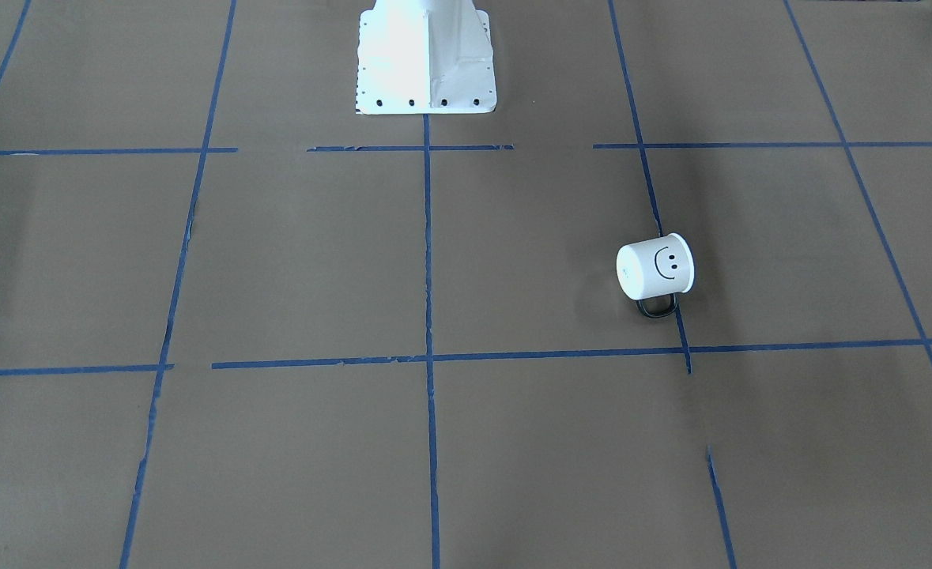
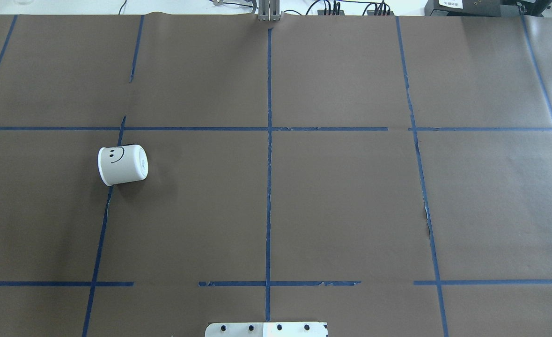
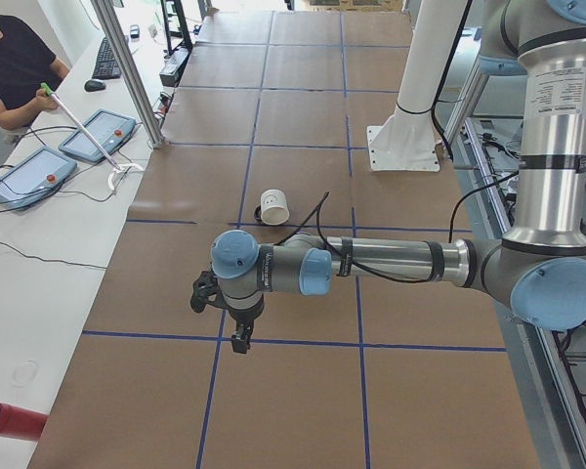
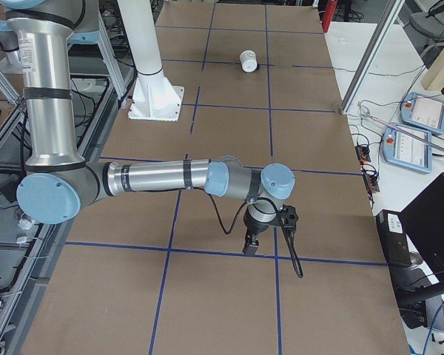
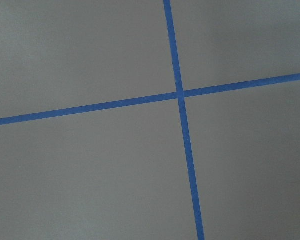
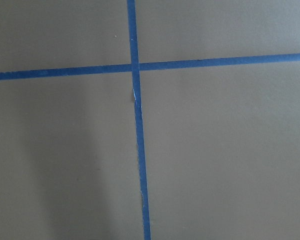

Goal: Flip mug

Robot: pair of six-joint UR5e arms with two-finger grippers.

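The white mug [image 1: 655,269] with a black smiley face lies on its side on the brown paper table, on the robot's left half. Its black handle [image 1: 657,307] points toward the operators' side. It also shows in the overhead view [image 2: 122,164], the left view [image 3: 272,206] and the right view [image 4: 249,60]. My left gripper [image 3: 240,342] hangs over the table's left end, well short of the mug. My right gripper [image 4: 250,248] hangs over the right end, far from it. I cannot tell whether either is open or shut. Both wrist views show only paper and tape.
Blue tape lines [image 2: 269,187] divide the brown paper into squares. The robot's white base [image 1: 426,59] stands at the table's middle edge. An operator [image 3: 10,68] sits beside control tablets [image 3: 29,174] off the table's far side.
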